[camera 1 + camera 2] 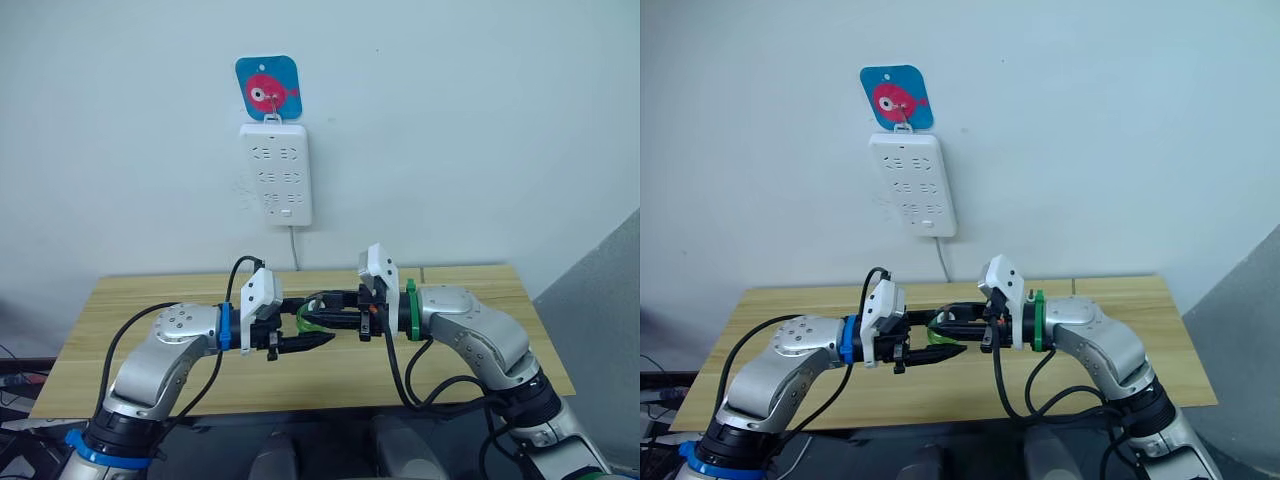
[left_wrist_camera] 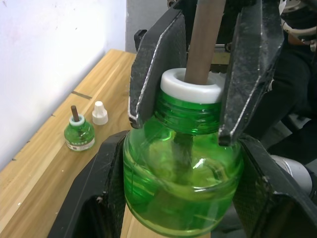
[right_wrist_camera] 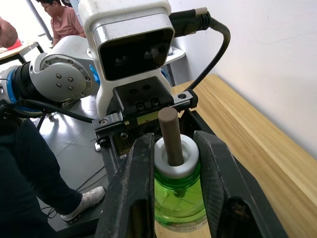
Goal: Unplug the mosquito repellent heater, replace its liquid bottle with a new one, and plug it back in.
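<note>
A clear green liquid bottle (image 2: 183, 188) with a white collar and a brown wick (image 3: 171, 134) hangs above the table between my two arms. My left gripper (image 2: 181, 144) is shut on its round body. My right gripper (image 3: 176, 141) is shut on its neck just under the white collar. From the head camera the two grippers meet at the bottle (image 1: 310, 316) over the middle of the table. A second small green bottle (image 2: 79, 134) with a bare wick stands on the table near the wall, a white cap (image 2: 99, 113) beside it. The mosquito repellent heater is out of view.
A tall white power strip (image 1: 275, 173) hangs on the wall below a blue fish plaque (image 1: 268, 88), its cord running down behind the wooden table (image 1: 470, 300). No plug sits in its sockets. A seated person (image 3: 62, 20) shows far behind.
</note>
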You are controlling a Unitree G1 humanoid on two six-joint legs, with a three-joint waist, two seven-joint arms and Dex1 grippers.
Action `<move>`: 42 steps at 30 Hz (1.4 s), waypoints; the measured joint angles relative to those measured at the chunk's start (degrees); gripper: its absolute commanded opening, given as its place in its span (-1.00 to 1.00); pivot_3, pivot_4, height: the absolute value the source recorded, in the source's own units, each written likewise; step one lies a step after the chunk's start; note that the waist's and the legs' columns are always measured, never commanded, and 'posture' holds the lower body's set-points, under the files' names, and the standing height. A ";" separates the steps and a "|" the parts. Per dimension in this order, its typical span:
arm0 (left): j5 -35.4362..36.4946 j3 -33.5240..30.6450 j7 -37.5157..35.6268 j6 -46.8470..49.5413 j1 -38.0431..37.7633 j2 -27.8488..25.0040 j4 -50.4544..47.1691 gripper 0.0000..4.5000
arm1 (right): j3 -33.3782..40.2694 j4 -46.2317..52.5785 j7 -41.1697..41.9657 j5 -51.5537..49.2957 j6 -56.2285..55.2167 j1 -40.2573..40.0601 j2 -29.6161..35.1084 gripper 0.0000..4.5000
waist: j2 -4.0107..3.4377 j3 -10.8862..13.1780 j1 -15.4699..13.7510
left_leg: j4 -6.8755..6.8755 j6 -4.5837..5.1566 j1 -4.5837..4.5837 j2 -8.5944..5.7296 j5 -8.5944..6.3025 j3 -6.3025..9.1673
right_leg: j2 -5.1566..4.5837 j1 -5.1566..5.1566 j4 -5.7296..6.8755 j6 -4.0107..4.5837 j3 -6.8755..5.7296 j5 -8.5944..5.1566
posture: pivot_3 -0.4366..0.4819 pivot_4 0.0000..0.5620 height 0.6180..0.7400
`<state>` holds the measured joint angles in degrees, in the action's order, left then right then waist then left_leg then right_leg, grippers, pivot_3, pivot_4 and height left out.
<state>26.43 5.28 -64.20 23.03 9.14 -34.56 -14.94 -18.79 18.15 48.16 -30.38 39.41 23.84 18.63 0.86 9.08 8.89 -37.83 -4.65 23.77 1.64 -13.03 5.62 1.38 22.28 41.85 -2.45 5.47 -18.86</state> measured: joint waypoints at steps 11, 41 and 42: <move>4.98 -2.47 1.55 4.03 2.81 0.60 0.08 1.00 | 6.49 0.76 -1.33 -3.15 3.12 1.38 0.79 -0.63 | 0.10 -0.12 1.03 | 0.00 0.00 0.03 -0.01 0.00 0.03 | -0.02 0.00 -0.01 -0.01 -0.03 0.01 | -0.48 -0.81 0.21; 45.25 -16.07 33.11 33.21 13.71 12.31 -2.81 1.00 | 30.30 2.03 -44.96 -55.79 15.14 -0.60 -12.12 -0.63 | 0.07 -3.38 2.42 | -0.02 0.00 0.10 -0.07 0.00 0.20 | -0.01 -0.01 0.03 0.00 -0.16 0.01 | -0.43 -1.00 0.21; 45.55 -16.06 33.59 33.20 13.71 12.32 -2.77 1.00 | 30.01 2.01 -45.39 -56.79 14.76 -0.60 -11.95 -0.63 | 0.06 -3.39 2.41 | -0.02 0.00 0.10 -0.07 0.00 0.20 | -0.01 -0.01 0.03 0.00 -0.16 0.01 | -0.43 -1.00 0.21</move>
<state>71.99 -10.77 -30.60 56.24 22.85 -22.24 -17.71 11.22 20.16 2.77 -87.18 54.17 23.24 6.67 0.92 5.69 11.31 -37.85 -4.65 23.87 1.57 -13.03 5.82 1.37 22.27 41.88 -2.45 5.30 -18.86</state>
